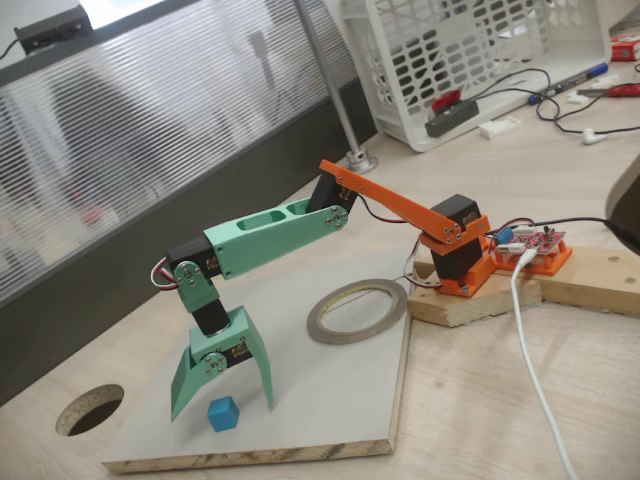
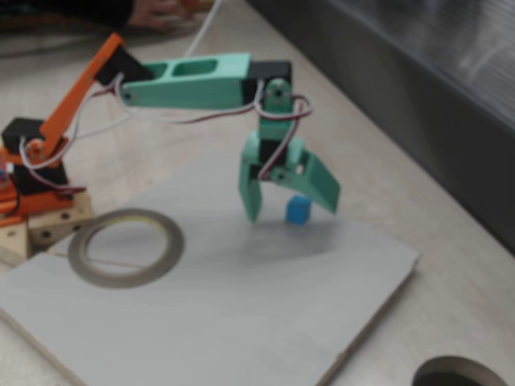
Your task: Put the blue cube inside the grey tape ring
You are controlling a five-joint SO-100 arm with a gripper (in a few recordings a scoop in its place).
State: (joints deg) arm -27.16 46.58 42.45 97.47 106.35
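Gripper spread wide, tips on the grey board, straddling blue cube w/o touching it. Grey tape ring lies well apart, approx 1 o'clock from cube. Centre cube btwn jaws, then close slowly so it doesn't skid.

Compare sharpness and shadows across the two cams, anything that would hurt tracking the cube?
In one fixed view the blue cube and grey tape ring are crisp, with even light and faint shadows. In the other fixed view everything is soft: the cube has fuzzy edges, the open gripper casts a diffuse shadow on the board, and the ring is blurred.
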